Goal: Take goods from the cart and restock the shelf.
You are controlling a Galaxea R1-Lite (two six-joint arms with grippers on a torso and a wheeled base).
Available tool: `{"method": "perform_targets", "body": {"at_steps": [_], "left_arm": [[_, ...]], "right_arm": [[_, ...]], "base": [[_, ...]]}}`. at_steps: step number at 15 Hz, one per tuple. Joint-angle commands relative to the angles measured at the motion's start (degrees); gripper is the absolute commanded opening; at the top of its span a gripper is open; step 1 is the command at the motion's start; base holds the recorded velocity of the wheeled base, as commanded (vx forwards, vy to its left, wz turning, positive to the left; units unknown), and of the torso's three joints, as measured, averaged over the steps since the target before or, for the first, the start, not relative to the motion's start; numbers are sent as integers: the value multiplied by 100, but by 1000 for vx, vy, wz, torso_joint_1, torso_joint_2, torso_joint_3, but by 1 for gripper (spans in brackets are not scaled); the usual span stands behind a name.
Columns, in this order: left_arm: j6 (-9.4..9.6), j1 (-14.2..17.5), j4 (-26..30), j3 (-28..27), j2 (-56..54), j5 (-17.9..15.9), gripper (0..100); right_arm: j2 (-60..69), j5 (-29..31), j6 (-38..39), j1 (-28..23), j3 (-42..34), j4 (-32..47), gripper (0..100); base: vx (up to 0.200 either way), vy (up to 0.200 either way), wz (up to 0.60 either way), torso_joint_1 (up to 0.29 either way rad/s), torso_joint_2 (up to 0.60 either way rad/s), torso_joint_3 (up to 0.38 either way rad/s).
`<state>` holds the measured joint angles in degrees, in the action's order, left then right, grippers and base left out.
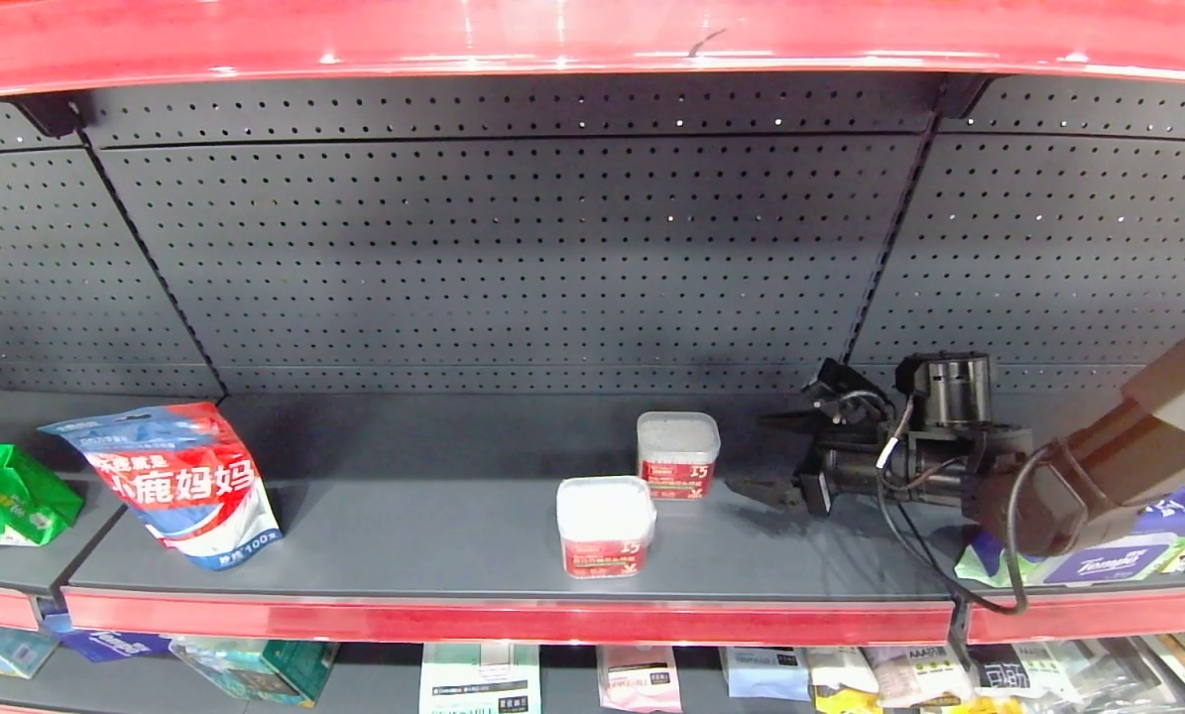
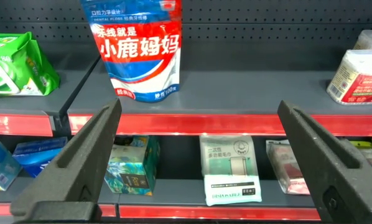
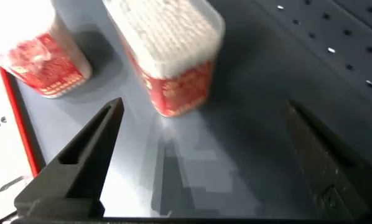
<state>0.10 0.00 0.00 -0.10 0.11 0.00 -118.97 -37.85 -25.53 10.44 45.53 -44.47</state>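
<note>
Head view: right gripper (image 1: 766, 453) spread empty just beside the rear tub (image 1: 678, 454), standing on the shelf (image 1: 404, 516) behind the front tub (image 1: 605, 526), probably to fill a row; left gripper (image 2: 198, 112) likewise spread, empty.

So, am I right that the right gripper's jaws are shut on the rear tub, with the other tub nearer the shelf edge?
Not quite: the right wrist view shows the right gripper with jaws open, holding nothing, apart from the rear tub. The other tub is nearer the shelf edge.
</note>
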Motion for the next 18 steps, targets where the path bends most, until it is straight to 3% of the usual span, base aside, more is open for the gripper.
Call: {"method": "perform_targets", "body": {"at_steps": [1, 5, 10, 18], "left_arm": [[-1, 0, 0, 1, -2, 0, 100], [-1, 0, 0, 1, -2, 0, 100], [-1, 0, 0, 1, -2, 0, 100], [-1, 0, 0, 1, -2, 0, 100]], "right_arm": [[49, 6, -5, -112, -132, 9, 100], [-135, 419, 4, -252, -18, 0, 100], [-346, 946, 259, 38, 237, -35, 100], [-575, 1131, 531, 213, 650, -88, 100]], "base": [[0, 0, 0, 0, 0, 0], [0, 0, 0, 0, 0, 0], [0, 0, 0, 0, 0, 0], [0, 0, 0, 0, 0, 0]]}}
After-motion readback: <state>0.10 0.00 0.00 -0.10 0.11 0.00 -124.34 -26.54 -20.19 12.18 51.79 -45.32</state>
